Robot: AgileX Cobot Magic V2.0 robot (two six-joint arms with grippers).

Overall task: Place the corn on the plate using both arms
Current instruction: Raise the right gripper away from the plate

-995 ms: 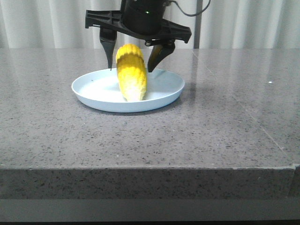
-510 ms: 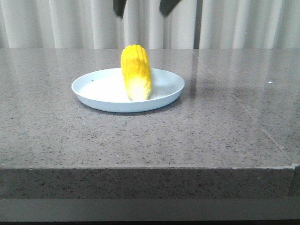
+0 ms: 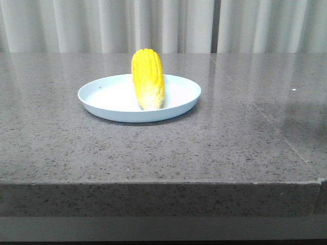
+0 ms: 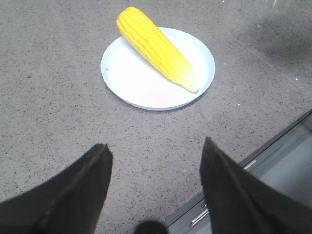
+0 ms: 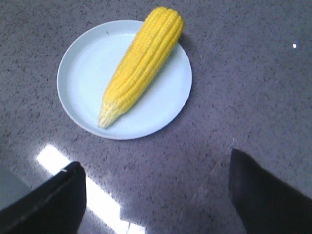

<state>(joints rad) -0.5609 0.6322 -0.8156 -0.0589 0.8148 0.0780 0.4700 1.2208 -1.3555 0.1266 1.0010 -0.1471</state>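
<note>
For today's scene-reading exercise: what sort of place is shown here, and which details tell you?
Probably a robot test bench, not a kitchen: a speckled grey stone-look table, a pale curtain backdrop, and only a plate with corn on it.

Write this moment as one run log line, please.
corn: lying across plate, thick end over far rim | left gripper: open, empty | right gripper: open, empty | table: granite-look

Bright even light, glare patch on table (image 5: 73, 175), sharp focus
</note>
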